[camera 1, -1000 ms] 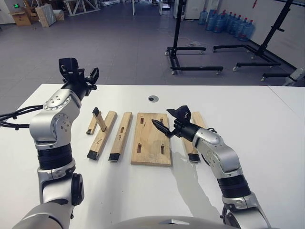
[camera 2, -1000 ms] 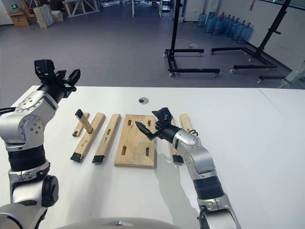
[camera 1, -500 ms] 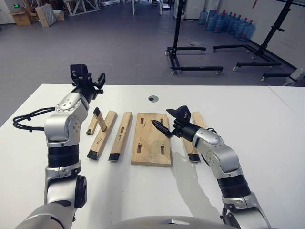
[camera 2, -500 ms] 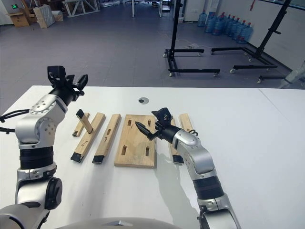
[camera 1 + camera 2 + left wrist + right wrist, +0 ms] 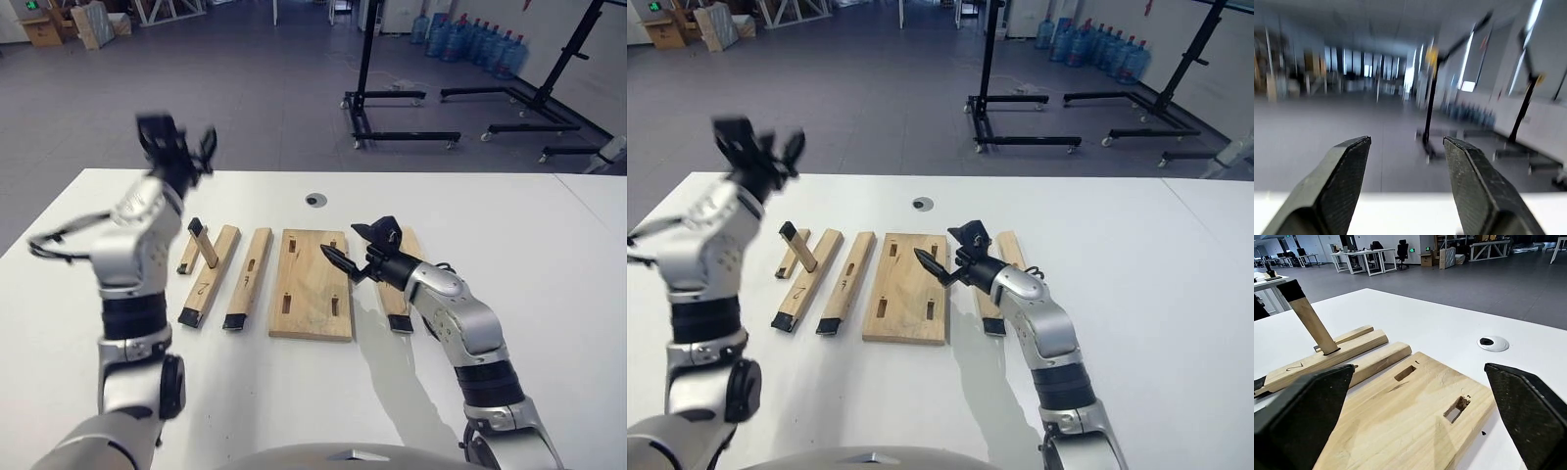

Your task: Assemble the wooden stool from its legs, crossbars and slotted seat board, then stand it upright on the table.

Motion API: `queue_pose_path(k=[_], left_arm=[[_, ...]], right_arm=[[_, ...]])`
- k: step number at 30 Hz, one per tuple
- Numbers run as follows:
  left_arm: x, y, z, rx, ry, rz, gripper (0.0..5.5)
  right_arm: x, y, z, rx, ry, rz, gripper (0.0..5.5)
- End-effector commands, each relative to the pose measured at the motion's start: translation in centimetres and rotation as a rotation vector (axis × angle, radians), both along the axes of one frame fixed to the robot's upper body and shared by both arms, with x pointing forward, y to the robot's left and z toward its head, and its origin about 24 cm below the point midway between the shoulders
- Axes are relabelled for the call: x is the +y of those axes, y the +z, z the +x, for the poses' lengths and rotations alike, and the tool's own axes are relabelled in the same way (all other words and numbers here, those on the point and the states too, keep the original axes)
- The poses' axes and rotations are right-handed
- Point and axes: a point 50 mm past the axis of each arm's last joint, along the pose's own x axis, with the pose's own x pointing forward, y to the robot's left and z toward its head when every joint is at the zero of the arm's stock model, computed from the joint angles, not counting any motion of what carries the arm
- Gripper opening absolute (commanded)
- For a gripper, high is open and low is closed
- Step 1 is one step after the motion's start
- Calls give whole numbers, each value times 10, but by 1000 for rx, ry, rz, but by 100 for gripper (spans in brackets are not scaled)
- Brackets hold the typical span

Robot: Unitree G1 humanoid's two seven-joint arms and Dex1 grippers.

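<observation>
- The white table [image 5: 549, 255] carries all the stool parts, most laid out flat in a row.
- The slotted seat board [image 5: 312, 294] lies flat in the middle of the row, with four small rectangular slots showing on its top face.
- Two long legs lie side by side just left of the board, black caps on their near ends: the outer leg [image 5: 209, 276] and the inner leg [image 5: 249, 279]. The outer one has a dark pencilled mark I can't read for sure.
- More wooden pieces [image 5: 395, 311] lie just right of the board, partly hidden under the right arm.
- A short black-tipped crossbar [image 5: 204, 243] stands tilted on the outer leg, and another short piece [image 5: 188, 257] lies beside that leg.
- The right gripper [image 5: 355, 242] hovers over the board's right edge, fingers spread wide with nothing between them.
- The left gripper [image 5: 1406, 142] is raised above the table's far left edge, fingers parted and empty.
- A round cable hole [image 5: 314, 200] sits in the tabletop beyond the board.
</observation>
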Motion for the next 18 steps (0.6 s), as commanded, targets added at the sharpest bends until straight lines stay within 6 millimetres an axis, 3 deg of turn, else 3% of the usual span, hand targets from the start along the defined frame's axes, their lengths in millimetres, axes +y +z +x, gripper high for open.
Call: queue_pose_path(k=[1, 6, 9, 18], left_arm=[[18, 55, -49, 13, 171, 159, 271], [10, -14, -54, 375, 103, 199, 324], [6, -37, -58, 471, 64, 217, 366], [27, -97, -75, 743, 120, 268, 514]], right_arm=[[-16, 6, -2, -28, -64, -2, 490], [-35, 1, -8, -13, -155, 0, 490], [-33, -1, -11, -8, -158, 5, 490], [-33, -8, -13, 4, -172, 4, 490]])
